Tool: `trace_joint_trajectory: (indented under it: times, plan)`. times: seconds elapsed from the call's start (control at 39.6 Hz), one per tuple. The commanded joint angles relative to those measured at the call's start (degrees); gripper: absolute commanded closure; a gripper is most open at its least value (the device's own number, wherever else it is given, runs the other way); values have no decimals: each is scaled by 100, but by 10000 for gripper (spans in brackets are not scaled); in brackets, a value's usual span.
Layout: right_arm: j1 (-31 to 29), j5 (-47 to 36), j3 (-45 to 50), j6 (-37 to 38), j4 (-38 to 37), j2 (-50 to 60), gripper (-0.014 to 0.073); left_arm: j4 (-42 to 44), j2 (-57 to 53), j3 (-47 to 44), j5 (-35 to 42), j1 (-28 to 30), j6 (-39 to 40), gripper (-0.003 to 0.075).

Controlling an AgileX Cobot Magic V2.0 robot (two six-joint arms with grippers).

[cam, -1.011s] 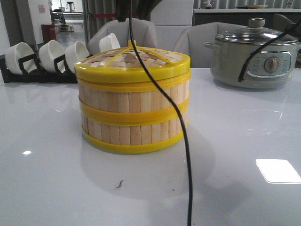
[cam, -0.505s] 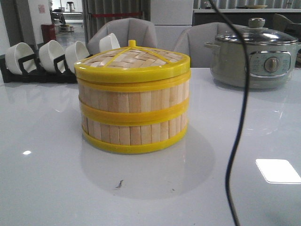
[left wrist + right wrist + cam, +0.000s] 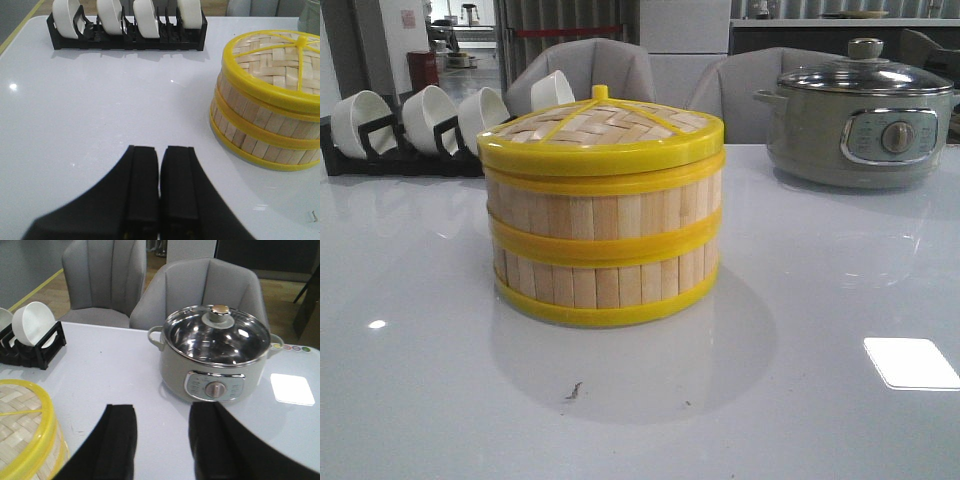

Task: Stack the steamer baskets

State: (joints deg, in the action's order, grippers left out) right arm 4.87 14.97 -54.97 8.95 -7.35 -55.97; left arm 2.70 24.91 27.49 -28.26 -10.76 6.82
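Observation:
Two steamer baskets [image 3: 603,245] stand stacked one on the other at the middle of the white table, pale bamboo slats between bright yellow rims. A woven lid [image 3: 601,128] with a small yellow knob sits on top. No gripper shows in the front view. In the left wrist view my left gripper [image 3: 159,150] is shut with nothing between its fingers, apart from the stack [image 3: 267,100], above bare table. In the right wrist view my right gripper [image 3: 162,412] is open and empty, between the lid's edge [image 3: 22,432] and the pot.
A grey-green electric pot [image 3: 863,115] with a glass lid stands at the back right [image 3: 215,357]. A black rack of white bowls [image 3: 415,125] lines the back left [image 3: 125,25]. Grey chairs [image 3: 650,75] stand behind the table.
A black cable that hung in front of the stack swung to the right and is now out of the front view. The stack has not moved.

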Motion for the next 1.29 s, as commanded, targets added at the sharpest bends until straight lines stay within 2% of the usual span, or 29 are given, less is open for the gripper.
trace_joint_trajectory:
  times: [0.0, 0.23, 0.73, 1.01, 1.09, 1.21, 1.26]
  plan:
    - [-313, -1097, 602, 1, -58, 746, 223, -18, 19, 153, 431, 20, 51, 634]
    - [-907, -1856, 2066, 1, -58, 2187, 223, -18, 19, 153, 431, 20, 51, 634]
    - [-1038, -1765, 4273, 1, -58, 4124, 223, -18, 19, 153, 431, 20, 51, 634]
    - [-1038, -2243, 4464, 1, -58, 4215, 228, -18, 19, 153, 431, 20, 51, 634]
    - [-1038, -2237, 4464, 1, -58, 4215, 305, -18, 19, 153, 431, 20, 51, 634]
    - [-1038, -2064, 4464, 1, -58, 4210, 559, -18, 19, 153, 431, 20, 51, 634]
    - [-1038, -2051, 4464, 1, -58, 4210, 524, -18, 19, 153, 431, 20, 51, 634]
